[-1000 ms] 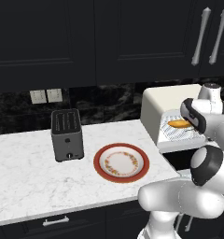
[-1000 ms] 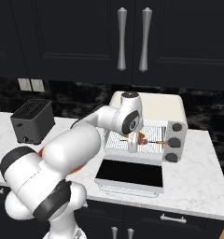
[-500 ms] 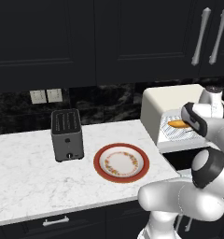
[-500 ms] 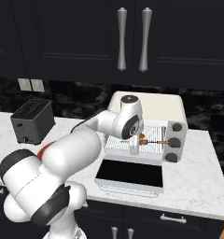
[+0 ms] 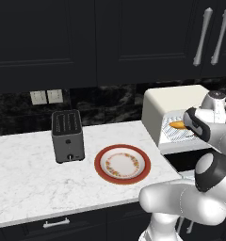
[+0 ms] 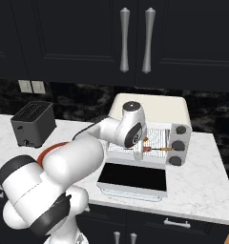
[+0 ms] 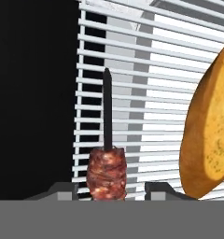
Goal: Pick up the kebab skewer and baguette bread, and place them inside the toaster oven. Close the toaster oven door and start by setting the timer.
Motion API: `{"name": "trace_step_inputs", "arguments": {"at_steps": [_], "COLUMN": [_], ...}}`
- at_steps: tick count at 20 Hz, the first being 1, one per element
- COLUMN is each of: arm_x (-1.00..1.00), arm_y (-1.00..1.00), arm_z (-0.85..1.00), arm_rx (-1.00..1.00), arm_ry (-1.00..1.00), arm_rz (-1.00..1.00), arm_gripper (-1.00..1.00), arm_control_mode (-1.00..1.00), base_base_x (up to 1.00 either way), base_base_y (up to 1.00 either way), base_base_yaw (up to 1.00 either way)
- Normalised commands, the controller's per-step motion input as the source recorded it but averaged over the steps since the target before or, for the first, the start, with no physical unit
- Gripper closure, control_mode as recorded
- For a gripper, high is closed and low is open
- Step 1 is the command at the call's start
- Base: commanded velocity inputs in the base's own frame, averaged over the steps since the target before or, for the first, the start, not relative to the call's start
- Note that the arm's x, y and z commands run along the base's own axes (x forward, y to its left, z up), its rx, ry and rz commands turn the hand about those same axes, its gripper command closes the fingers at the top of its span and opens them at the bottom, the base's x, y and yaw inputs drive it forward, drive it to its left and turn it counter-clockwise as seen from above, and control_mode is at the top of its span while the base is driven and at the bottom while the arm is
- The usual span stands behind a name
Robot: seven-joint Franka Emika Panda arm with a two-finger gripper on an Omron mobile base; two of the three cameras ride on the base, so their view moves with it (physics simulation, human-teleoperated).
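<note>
The kebab skewer (image 7: 107, 172) lies on the toaster oven (image 6: 157, 110) rack beside the baguette bread (image 7: 212, 135), between the end effector's (image 7: 111, 189) parted tips. Judged next: withdraw, then shut the toaster oven door (image 6: 132, 177).

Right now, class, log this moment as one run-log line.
phase: loading | kebab skewer: between fingers, over rack | baguette bread: on rack | toaster oven door: open | plate: bare

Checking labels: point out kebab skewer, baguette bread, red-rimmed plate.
kebab skewer (image 7: 107, 173), hand view, meat chunk nearest the camera.
baguette bread (image 7: 213, 135), hand view, middle of the crust.
red-rimmed plate (image 5: 100, 165), left base view, left rim.
</note>
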Motion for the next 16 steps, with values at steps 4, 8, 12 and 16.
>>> {"name": "trace_step_inputs", "arguments": {"at_steps": [4,8,12,16], "arm_x": [0.31,0.24,0.07,-0.02], "arm_y": [0.00,0.00,-0.03,0.00], "arm_z": [0.05,0.05,0.24,0.46], "arm_rx": [0.00,0.01,0.02,0.02], "arm_ry": [0.00,0.00,0.00,0.00], "arm_rz": [0.00,0.00,0.00,0.00], "arm_gripper": [-1.00,-1.00,-1.00,-1.00], "arm_control_mode": [-1.00,-1.00,-1.00,-1.00], "base_base_x": [0.00,0.00,0.00,0.00], "base_base_y": [0.00,0.00,0.00,0.00], "base_base_yaw": [0.00,0.00,0.00,0.00]}}
